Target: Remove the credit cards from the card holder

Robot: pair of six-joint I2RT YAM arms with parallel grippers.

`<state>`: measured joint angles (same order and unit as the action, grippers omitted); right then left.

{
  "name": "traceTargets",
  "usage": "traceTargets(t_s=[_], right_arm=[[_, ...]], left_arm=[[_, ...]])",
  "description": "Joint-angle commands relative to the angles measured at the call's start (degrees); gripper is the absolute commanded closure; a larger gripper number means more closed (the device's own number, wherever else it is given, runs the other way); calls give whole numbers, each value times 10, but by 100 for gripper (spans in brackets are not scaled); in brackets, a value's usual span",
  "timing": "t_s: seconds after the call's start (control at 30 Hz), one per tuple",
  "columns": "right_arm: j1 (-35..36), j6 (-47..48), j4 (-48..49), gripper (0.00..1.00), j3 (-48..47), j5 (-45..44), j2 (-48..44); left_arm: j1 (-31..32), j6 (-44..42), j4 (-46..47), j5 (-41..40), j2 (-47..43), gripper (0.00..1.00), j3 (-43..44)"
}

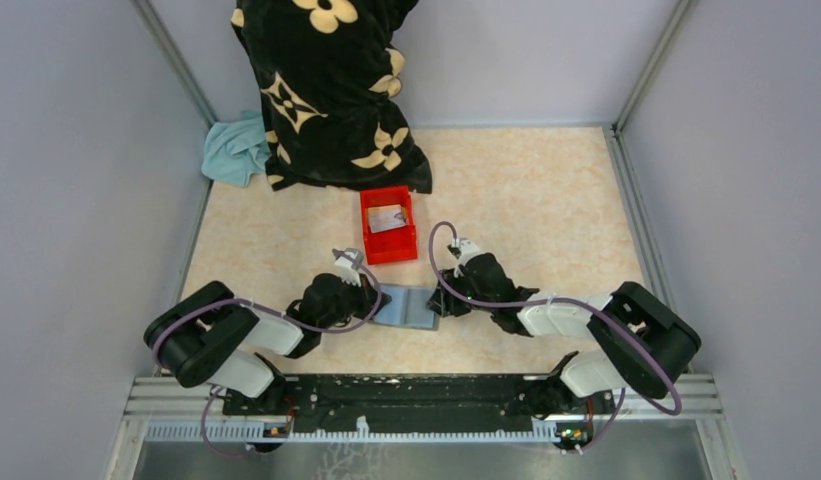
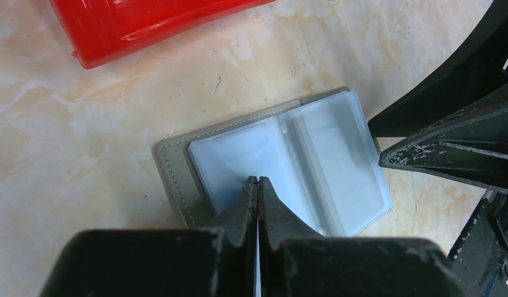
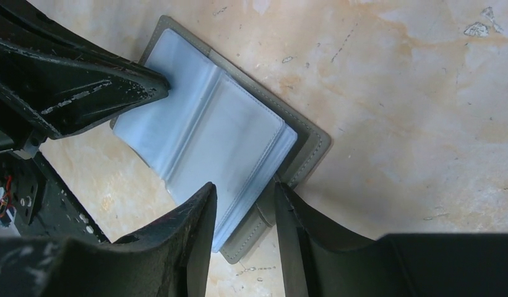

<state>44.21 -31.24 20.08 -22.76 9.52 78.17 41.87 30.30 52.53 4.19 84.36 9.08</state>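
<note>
Left arm (image 1: 236, 335), right arm (image 1: 586, 320) stretching forward and inward, low, meeting at card holder (image 1: 408, 308). Left gripper (image 2: 257, 180) touching its left half, jaws pressing together. Right gripper (image 3: 245, 185) straddling its right edge, jaws standing apart.

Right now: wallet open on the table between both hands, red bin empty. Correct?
No, the red bin isn't empty: the top view shows a grey card lying in it. The rest holds: the wallet lies open on the table between the left hand and the right hand.
</note>
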Motion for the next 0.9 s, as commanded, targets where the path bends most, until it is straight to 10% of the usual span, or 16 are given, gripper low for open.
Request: traceTargets(t_s=[0.0,0.23,0.87], right_arm=[[14,-10,24,60,2,3,2],[37,-10,12,100,-19,-3,4],[46,-4,-7,100,-74,8,-51]], left_arm=[[2,4,-9,11,9,100,-14],[3,11,9,27,22,100,-16],[5,14,41,51,28,100,-18]])
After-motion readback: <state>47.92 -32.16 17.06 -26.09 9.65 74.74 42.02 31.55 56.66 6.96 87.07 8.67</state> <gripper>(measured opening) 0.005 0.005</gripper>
